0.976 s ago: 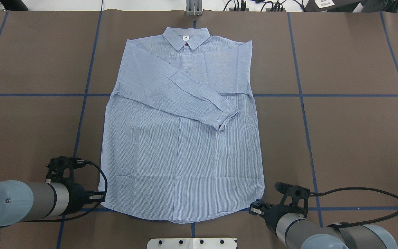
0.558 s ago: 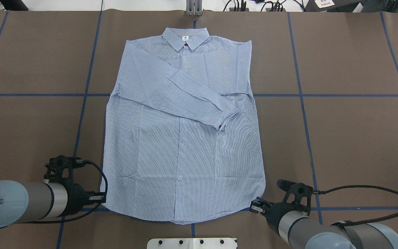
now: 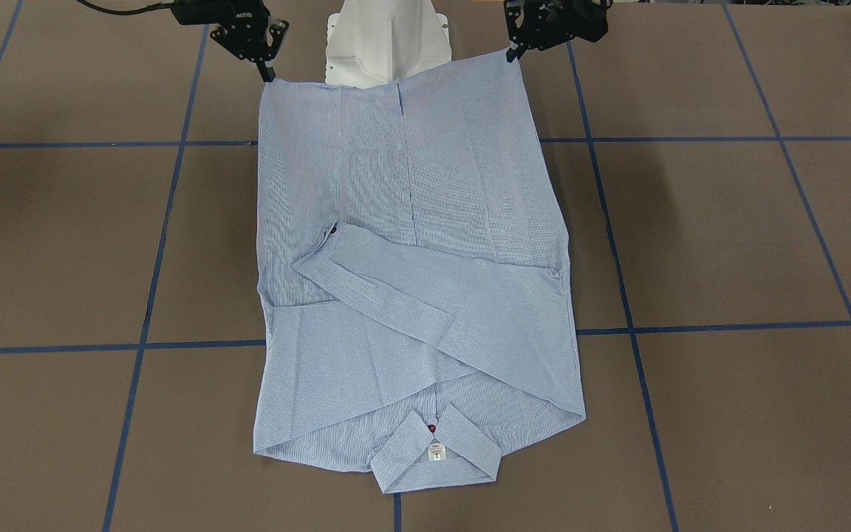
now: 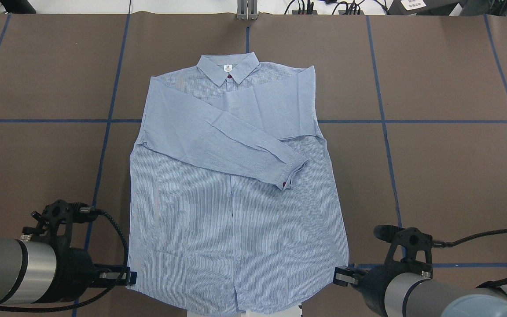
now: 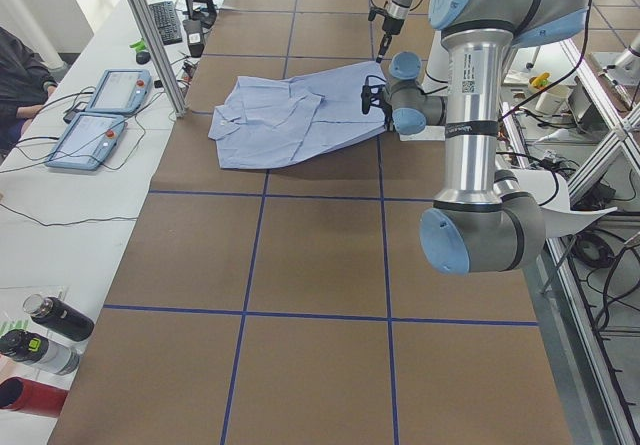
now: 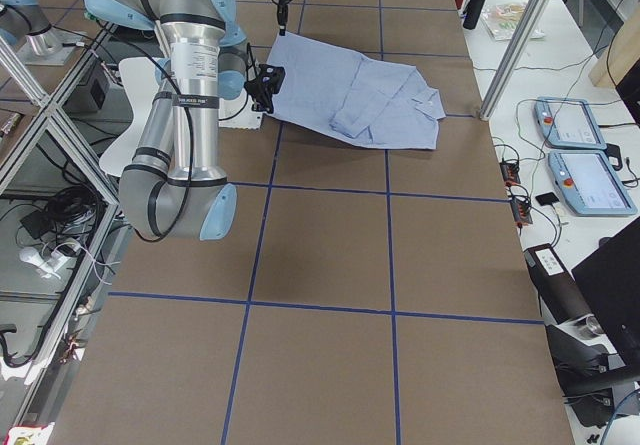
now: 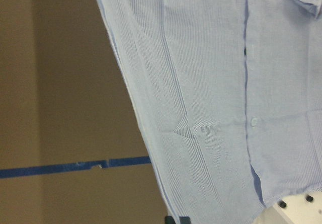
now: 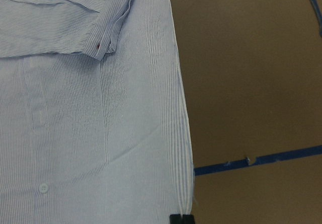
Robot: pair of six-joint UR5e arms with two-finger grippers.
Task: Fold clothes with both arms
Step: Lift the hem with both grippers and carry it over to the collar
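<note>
Overhead exterior: finely striped, softly creased shirt [image 4: 236,211]; left gripper [image 4: 132,278] and right gripper [image 4: 336,276] each pinch a hem corner.

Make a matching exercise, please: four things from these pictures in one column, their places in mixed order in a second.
1. collar
2. sleeve cuff
3. left hand
4. right hand

A. hem corner of the shirt, overhead view's right
B. lying across the shirt's front
C. shirt's end farthest from the robot
D. hem corner, overhead view's left

Pairs: 1-C, 2-B, 3-D, 4-A
</note>
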